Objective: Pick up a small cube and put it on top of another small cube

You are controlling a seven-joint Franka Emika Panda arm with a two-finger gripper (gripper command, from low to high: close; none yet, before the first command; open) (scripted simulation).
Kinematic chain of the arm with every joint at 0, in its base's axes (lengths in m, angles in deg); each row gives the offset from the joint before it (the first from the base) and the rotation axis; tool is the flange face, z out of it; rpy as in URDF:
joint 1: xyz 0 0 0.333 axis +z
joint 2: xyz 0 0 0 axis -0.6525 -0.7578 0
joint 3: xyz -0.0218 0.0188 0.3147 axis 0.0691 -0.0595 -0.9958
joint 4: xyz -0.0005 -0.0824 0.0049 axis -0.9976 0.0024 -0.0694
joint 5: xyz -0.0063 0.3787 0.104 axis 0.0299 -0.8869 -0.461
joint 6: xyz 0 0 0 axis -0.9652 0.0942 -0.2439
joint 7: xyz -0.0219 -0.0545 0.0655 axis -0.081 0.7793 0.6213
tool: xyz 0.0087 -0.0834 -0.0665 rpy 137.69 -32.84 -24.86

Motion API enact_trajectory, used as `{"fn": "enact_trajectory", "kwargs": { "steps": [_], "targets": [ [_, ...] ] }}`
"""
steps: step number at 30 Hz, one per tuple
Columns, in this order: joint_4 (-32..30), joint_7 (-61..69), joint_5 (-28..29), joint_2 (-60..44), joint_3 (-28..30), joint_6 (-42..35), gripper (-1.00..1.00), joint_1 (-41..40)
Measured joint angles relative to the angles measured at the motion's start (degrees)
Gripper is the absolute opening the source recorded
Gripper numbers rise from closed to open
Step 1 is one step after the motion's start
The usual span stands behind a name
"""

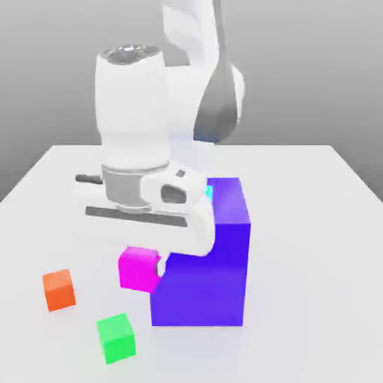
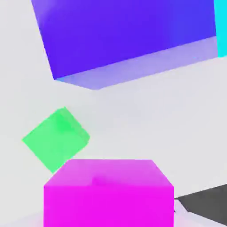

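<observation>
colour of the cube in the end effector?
Bright magenta cube, plain, no pattern. Shows best in the hand view.

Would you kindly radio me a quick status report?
Gripper shut on magenta cube, lifted off the table. Green cube and orange cube below. Large blue block close alongside.

A white robot arm (image 1: 149, 149) reaches down over a white table (image 1: 314, 224). Its gripper (image 1: 143, 263) is closed on the small magenta cube (image 1: 138, 269), which is lifted above the table surface. Just beside this cube, on the exterior view's right, stands a big blue block (image 1: 206, 277), much taller than the small cubes. A little cyan object (image 1: 209, 192) is partly visible behind the hand, at the top of the blue block. Near the front edge of the table lie an orange cube (image 1: 58, 289) and a green cube (image 1: 116, 338), a little apart from each other.
</observation>
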Motion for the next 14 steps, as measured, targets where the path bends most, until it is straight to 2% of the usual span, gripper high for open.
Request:
{"fn": "enact_trajectory", "kwargs": {
  "steps": [5, 11, 12, 14],
  "targets": [
    [0.79, 10.76, -6.52, -7.07, -0.24, 2.65, -1.0, -2.37],
    [1.7, 19.6, -18.18, -16.36, -7.1, 9.45, -1.0, -7.08],
    [1.8, 20.4, -19.26, -17.21, -7.64, 10.02, 1.0, -7.37],
    [1.8, 20.4, -19.26, -17.2, -7.64, 10.03, 1.0, -7.37]
  ]
}}
